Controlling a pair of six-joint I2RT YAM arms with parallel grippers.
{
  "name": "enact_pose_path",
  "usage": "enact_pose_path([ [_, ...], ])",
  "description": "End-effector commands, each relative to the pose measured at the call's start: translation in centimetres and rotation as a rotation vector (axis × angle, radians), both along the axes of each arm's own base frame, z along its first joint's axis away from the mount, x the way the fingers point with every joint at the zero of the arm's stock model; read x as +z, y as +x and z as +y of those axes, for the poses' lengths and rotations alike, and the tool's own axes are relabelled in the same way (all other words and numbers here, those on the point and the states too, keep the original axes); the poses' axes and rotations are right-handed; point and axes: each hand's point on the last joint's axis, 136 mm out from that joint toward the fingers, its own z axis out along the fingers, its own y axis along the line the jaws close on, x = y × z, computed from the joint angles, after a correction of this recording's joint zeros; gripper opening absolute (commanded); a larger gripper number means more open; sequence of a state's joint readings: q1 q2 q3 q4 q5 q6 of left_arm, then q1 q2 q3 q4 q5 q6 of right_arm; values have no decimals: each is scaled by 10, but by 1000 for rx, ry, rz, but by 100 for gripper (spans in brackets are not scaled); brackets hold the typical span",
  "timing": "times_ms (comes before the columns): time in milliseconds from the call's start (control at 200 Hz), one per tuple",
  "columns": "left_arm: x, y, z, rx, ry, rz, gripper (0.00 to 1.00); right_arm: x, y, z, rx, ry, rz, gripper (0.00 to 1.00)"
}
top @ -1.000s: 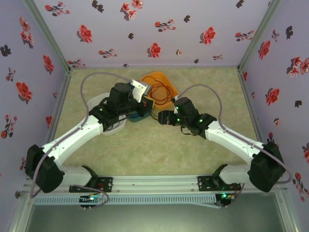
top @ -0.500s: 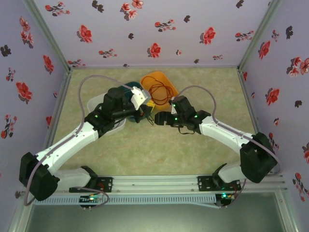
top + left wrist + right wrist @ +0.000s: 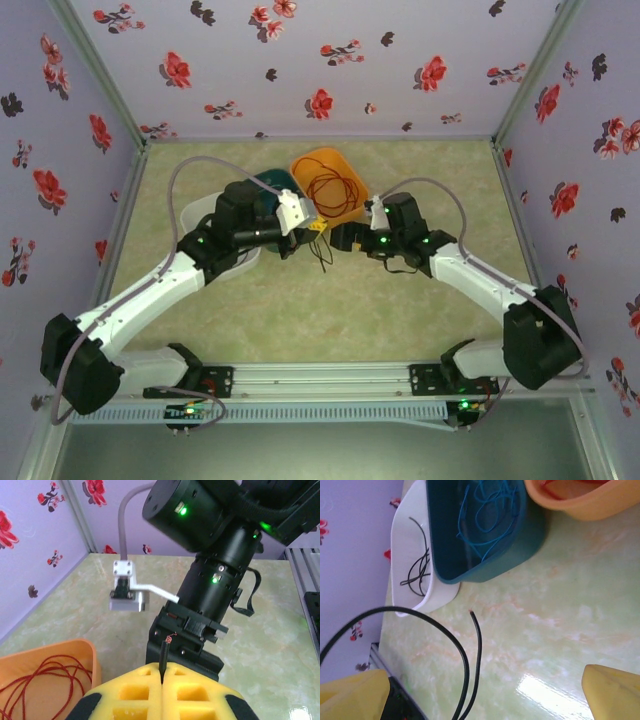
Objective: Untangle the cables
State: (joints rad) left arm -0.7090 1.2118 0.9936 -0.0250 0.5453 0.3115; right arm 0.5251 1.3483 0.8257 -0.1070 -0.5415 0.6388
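Observation:
My left gripper (image 3: 162, 666) is shut on the end of a black cable (image 3: 164, 652), whose bare copper tip sticks up from between the yellow fingers. In the top view this cable (image 3: 321, 252) dangles between the left gripper (image 3: 308, 222) and the right gripper (image 3: 336, 237). The right gripper (image 3: 485, 692) stands wide open, and the black cable (image 3: 466, 666) loops between its fingers without touching them. A red cable (image 3: 330, 185) lies in the orange bin (image 3: 352, 172). A blue cable (image 3: 485, 510) lies in the teal bin (image 3: 520, 545). Another black cable (image 3: 418, 566) lies in the white bin (image 3: 402, 540).
The three bins sit together at the back centre-left of the green table (image 3: 430, 180). The right arm's wrist (image 3: 210, 587) hangs close in front of the left gripper. Flowered walls (image 3: 60, 150) close in the sides and back. Grey arm cables (image 3: 185, 170) arc above both arms.
The right gripper has opened wide. The left gripper has turned, still holding the cable's end.

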Motion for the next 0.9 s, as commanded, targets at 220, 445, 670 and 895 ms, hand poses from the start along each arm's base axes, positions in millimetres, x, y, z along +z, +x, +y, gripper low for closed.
enact_pose_path([
  [220,24,1,-13,-56,-63,-76,0,-23,-4,27,83,100,64,99],
  [445,41,-13,-8,-83,-125,-104,0,-57,10,22,5,16,112,96],
  [670,66,-30,17,-43,-228,-142,0,-92,26,-51,-282,-341,125,87],
  [895,82,-9,72,220,-292,-137,0,-93,26,-104,-428,-420,132,87],
])
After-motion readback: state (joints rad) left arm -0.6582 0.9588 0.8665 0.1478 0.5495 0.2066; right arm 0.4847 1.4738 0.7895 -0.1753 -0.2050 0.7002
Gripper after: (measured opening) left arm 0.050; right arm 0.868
